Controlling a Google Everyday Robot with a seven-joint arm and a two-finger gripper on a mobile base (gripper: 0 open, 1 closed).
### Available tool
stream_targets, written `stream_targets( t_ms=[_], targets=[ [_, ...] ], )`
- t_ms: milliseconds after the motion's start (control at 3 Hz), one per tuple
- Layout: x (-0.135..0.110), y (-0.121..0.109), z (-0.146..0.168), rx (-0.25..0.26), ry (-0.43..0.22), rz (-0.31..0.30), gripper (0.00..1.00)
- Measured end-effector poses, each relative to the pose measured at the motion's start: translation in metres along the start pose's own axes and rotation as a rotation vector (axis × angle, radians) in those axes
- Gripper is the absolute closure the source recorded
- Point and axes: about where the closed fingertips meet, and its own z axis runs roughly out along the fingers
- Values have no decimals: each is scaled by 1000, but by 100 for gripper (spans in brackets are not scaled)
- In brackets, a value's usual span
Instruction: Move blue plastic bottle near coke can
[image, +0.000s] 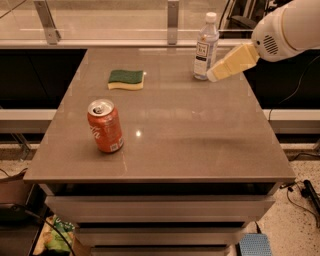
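The blue plastic bottle (205, 47), clear with a white cap and a white-and-dark label, stands upright at the far right of the grey table (190, 140). The coke can (105, 126), orange-red with a silver top, stands upright at the near left of the table. My gripper (214, 75), pale yellow on a white arm, reaches in from the upper right. Its tip is just to the right of the bottle's lower part, close to it. It holds nothing that I can see.
A green and yellow sponge (126, 79) lies at the far left centre of the table. A glass railing with metal posts (173, 20) runs behind the table. Cables (300, 190) lie on the floor at the right.
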Motion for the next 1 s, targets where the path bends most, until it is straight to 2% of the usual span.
stream_targets(
  t_ms=[333,1000],
  targets=[
    [-3,-16,27,22,6,85,0],
    [-5,-16,31,24,7,117,0]
  ],
)
